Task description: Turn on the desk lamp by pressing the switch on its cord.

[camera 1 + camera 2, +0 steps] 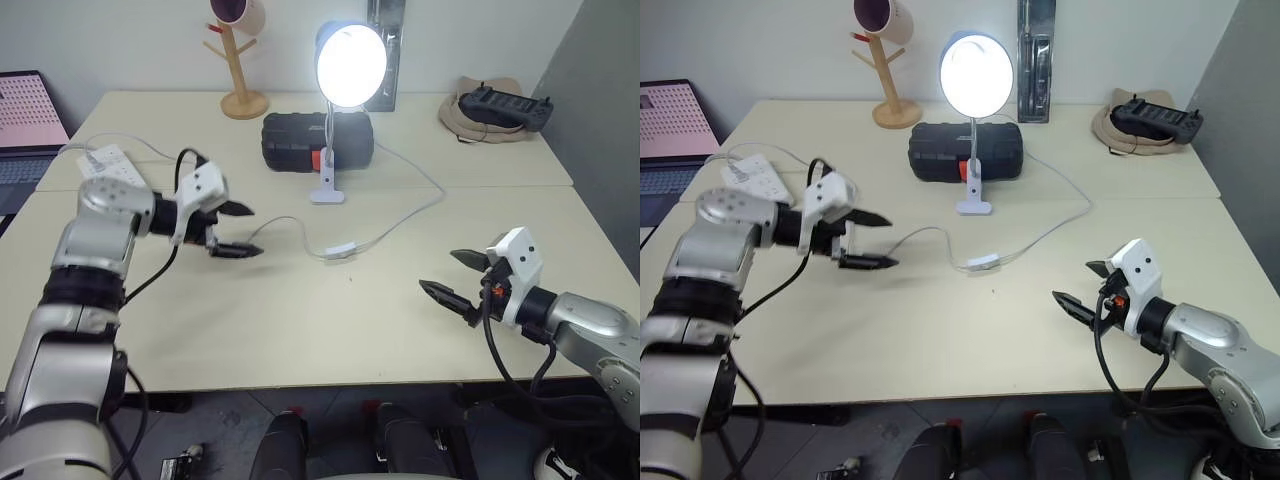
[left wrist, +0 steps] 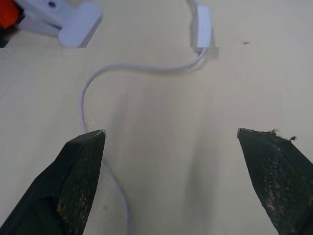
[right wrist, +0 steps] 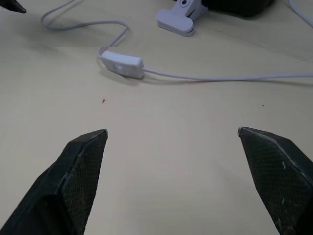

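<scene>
Black hard case (image 1: 318, 141) sits behind the lit blue-shaded desk lamp (image 1: 345, 70) near the table's far edge – wooden mug tree (image 1: 238, 60) cut off above; left gripper (image 1: 234, 229) and right gripper (image 1: 456, 276) both gape wide, empty.

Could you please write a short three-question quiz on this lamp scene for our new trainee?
1. True or false: the lamp is lit.
2. What lies on the table between the left gripper and the right gripper? A) the switch B) a mug C) a laptop
3. What does either gripper hold?

Key
1. True: the bulb glows brightly.
2. A: the switch lies on the cord, touched by neither gripper.
3. Nothing: both are open and empty.
</scene>
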